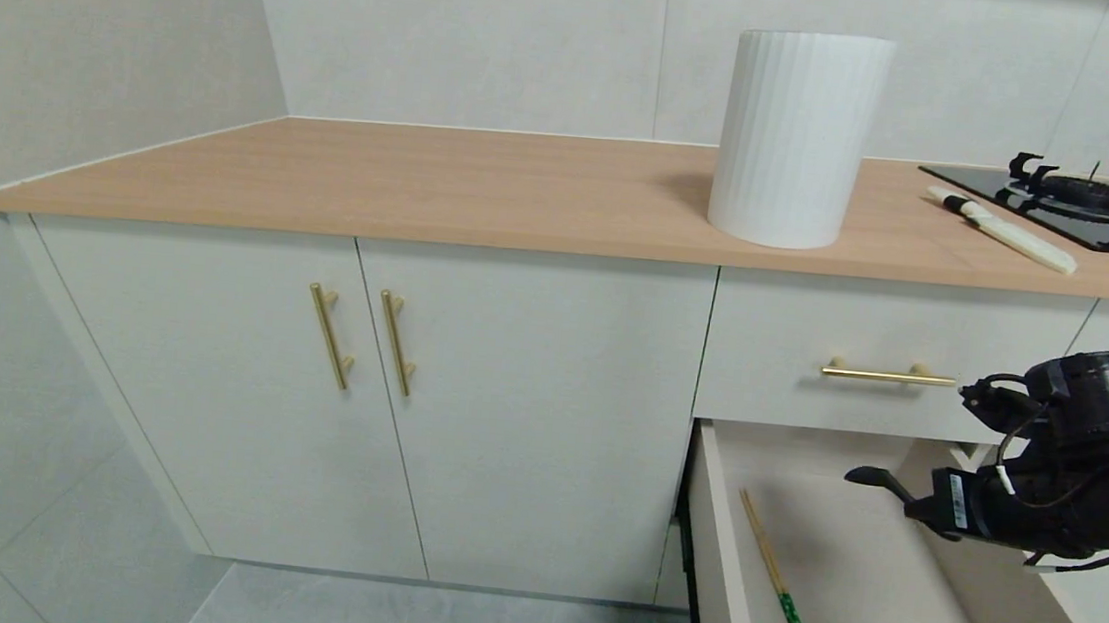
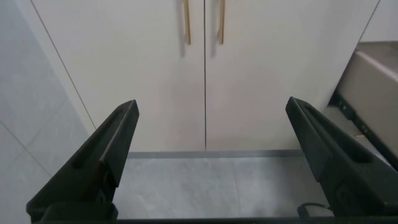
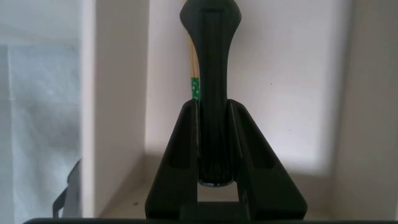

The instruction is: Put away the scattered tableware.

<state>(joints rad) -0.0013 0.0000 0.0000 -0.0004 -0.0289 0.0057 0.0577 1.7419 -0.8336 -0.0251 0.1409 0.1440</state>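
The pale, box-shaped pull-out drawer stands open at the near right, so tableware can be lowered straight into it. A pair of slim wooden chopsticks with green patterned ends lies flat on its floor, close along the left wall, green ends nearer. That piece looks put away.

The right gripper hangs just above the right part of the drawer. Its two black fingers are closed on a black spoon. In the right wrist view the chopsticks show as a sliver beyond the closed fingers, lying apart from them on the drawer floor. With the spoon over the drawer, this arm seems ready to lower it and let go.

The piece left out, as I judge it, is the white knife with a dark band at its handle. It lies flat at the far right of the light wooden countertop, just beside the black gas hob and to the right of the tall white ribbed cylinder container. That is the right arm's side, so that arm looks best placed to fetch it.

The left gripper sits low with its fingers spread wide and holding nothing. It faces the white cabinet doors with brass bar handles and the grey floor, well left of the drawer, probably to stay out of the way.
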